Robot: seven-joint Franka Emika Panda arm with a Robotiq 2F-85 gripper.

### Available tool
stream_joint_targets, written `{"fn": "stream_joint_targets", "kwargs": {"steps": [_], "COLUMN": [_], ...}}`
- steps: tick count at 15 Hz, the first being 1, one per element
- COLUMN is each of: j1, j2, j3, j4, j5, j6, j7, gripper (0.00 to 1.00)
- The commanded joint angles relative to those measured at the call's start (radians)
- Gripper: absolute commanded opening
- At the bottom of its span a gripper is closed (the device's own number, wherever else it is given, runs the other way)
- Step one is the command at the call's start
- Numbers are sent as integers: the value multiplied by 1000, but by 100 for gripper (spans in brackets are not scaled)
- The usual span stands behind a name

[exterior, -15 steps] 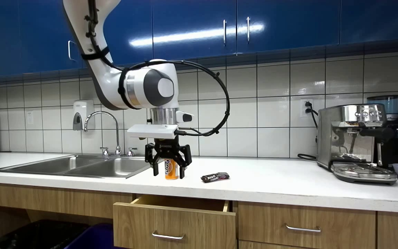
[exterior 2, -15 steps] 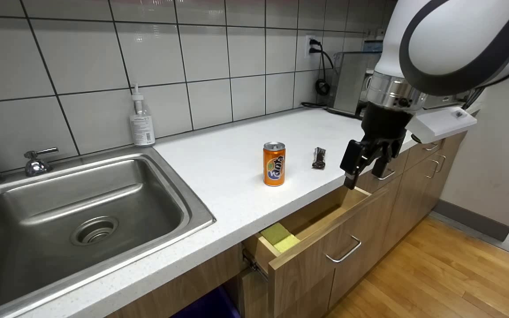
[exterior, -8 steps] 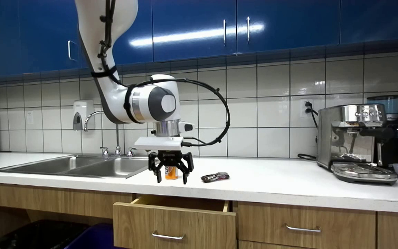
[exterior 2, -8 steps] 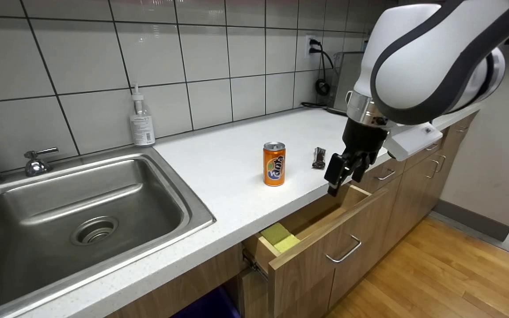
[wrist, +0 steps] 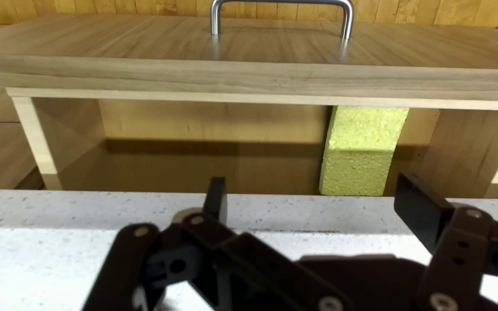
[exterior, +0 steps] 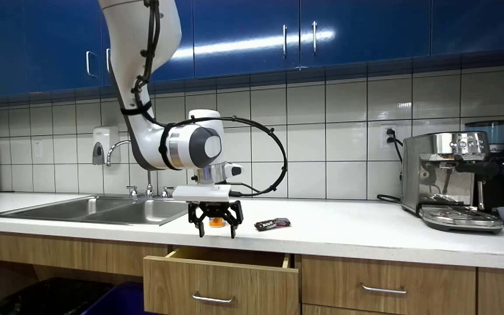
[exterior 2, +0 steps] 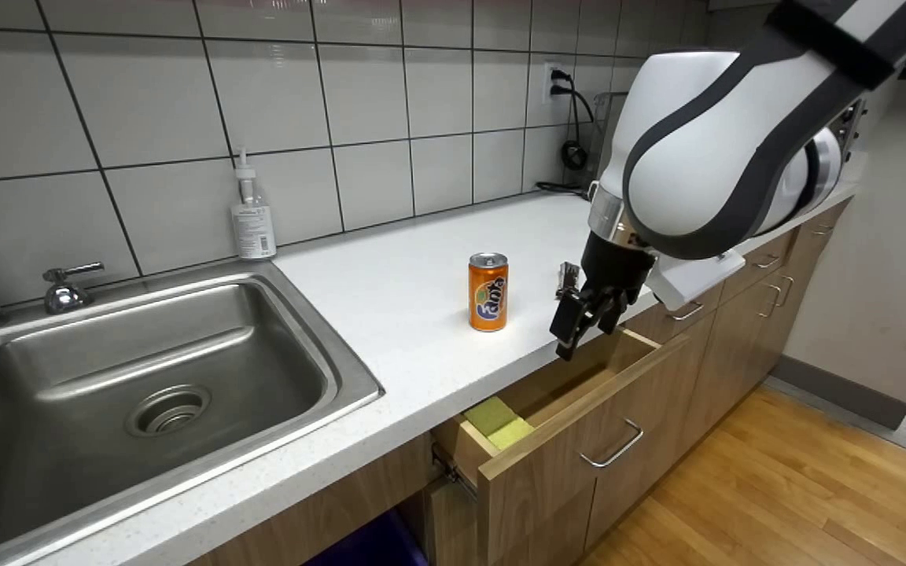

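Note:
My gripper (exterior: 217, 234) is open and empty, fingers pointing down. It hovers by the counter's front edge, near the open wooden drawer (exterior: 221, 280). The gripper (exterior 2: 588, 334) also shows beside the drawer in an exterior view. In the wrist view the spread fingers (wrist: 314, 196) have only the counter edge and drawer between and beyond them. A yellow-green sponge (wrist: 359, 151) stands in the drawer; it also shows in an exterior view (exterior 2: 500, 423). An orange Fanta can (exterior 2: 488, 295) stands upright on the counter, partly hidden behind the gripper in an exterior view (exterior: 217, 222). A dark wrapped snack (exterior: 273, 224) lies beside it.
A steel double sink (exterior: 103, 209) with a faucet (exterior: 148, 175) is set in the white counter (exterior 2: 398, 314). A soap bottle (exterior 2: 253, 224) stands behind it. A coffee machine (exterior: 449, 175) stands further along. Blue cabinets (exterior: 243, 26) hang above; a drawer handle (wrist: 281, 2) sticks out.
The arm has moved down and nearer to the drawer and can, its gripper staying open. It now covers part of the wrapped snack in an exterior view. Drawer, can and sponge have not moved.

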Motion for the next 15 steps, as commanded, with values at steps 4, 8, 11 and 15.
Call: {"fn": "stream_joint_targets", "kwargs": {"steps": [4, 8, 11, 15], "j1": [-10, -7, -9, -1], "j2": [53, 88, 112, 139], "j3": [40, 45, 50, 45], "j4": [21, 30, 36, 43], "j5": [-13, -14, -11, -18], "j6": [44, 64, 83, 105], "j7": [5, 16, 18, 29], "gripper": [100, 100, 100, 100]}}
